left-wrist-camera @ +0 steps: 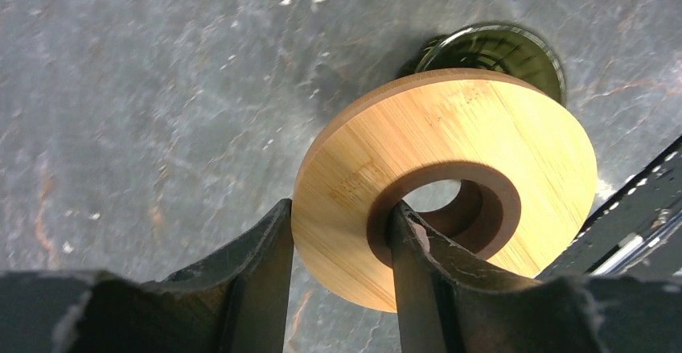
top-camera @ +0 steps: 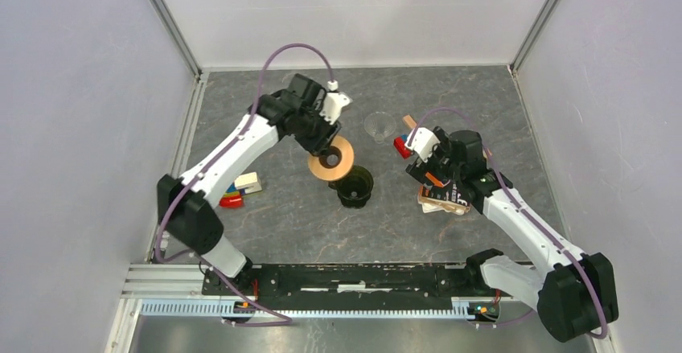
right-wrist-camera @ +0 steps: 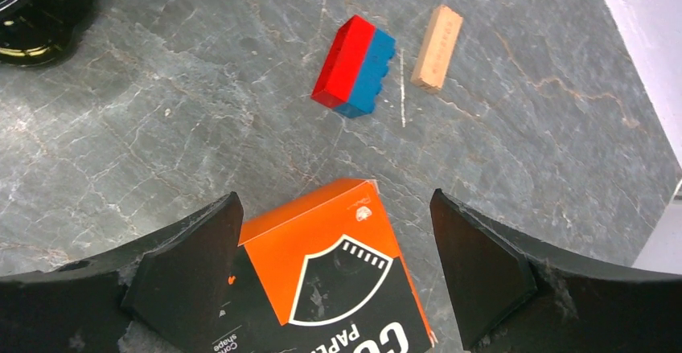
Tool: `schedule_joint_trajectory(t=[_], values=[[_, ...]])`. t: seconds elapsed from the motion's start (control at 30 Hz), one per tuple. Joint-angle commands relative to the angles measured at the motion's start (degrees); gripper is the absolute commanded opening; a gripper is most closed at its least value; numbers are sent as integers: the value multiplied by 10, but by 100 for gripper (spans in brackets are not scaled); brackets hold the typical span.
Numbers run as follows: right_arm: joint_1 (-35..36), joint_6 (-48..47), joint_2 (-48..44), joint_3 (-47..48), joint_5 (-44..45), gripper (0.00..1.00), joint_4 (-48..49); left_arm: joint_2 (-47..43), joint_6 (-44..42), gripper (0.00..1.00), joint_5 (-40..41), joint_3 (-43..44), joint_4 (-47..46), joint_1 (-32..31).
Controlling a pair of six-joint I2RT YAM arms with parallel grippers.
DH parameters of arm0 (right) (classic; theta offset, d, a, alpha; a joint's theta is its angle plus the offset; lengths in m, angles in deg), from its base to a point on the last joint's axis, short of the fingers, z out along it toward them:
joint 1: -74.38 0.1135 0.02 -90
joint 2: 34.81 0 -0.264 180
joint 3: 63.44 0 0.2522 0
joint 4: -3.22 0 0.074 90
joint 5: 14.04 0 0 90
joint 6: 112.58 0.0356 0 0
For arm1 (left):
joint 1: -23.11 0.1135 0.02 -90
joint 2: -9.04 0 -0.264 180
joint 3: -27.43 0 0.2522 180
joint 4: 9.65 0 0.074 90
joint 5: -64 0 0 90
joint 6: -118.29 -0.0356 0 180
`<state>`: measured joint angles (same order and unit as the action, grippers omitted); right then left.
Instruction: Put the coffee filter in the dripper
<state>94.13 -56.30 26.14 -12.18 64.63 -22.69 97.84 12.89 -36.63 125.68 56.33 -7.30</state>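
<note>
Top external view: the right gripper (right-wrist-camera: pixel 335 204) hangs over the orange-and-black cardboard carton (right-wrist-camera: pixel 314 260), fingers spread wide, holding nothing. The left gripper (left-wrist-camera: pixel 338 216) pinches the round light-brown wooden collar ring (left-wrist-camera: pixel 450 136), tilted, just beside the dark green round cup (top-camera: pixel 355 186). The clear glass cone (top-camera: pixel 378 125) sits apart, nearer the right arm. No loose white paper filter shows.

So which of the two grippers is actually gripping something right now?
The left gripper: its jaws pinch the round light-brown wooden ring through its centre hole. The right gripper hangs open above the orange-and-black box.
</note>
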Motion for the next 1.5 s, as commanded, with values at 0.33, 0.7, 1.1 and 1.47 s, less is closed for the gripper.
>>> schedule_joint_trajectory(t=[0.33,0.7,1.1,1.47], values=[[-40,16,-36,-14,-28,95,33,173,76,2,15,134,63,-99],[-42,14,-35,-18,-41,95,29,203,68,5,39,140,55,-123],[-43,11,-31,-18,-52,95,23,215,63,13,55,133,43,-128],[-44,9,-27,-18,-54,95,21,225,57,19,59,126,36,-131]])
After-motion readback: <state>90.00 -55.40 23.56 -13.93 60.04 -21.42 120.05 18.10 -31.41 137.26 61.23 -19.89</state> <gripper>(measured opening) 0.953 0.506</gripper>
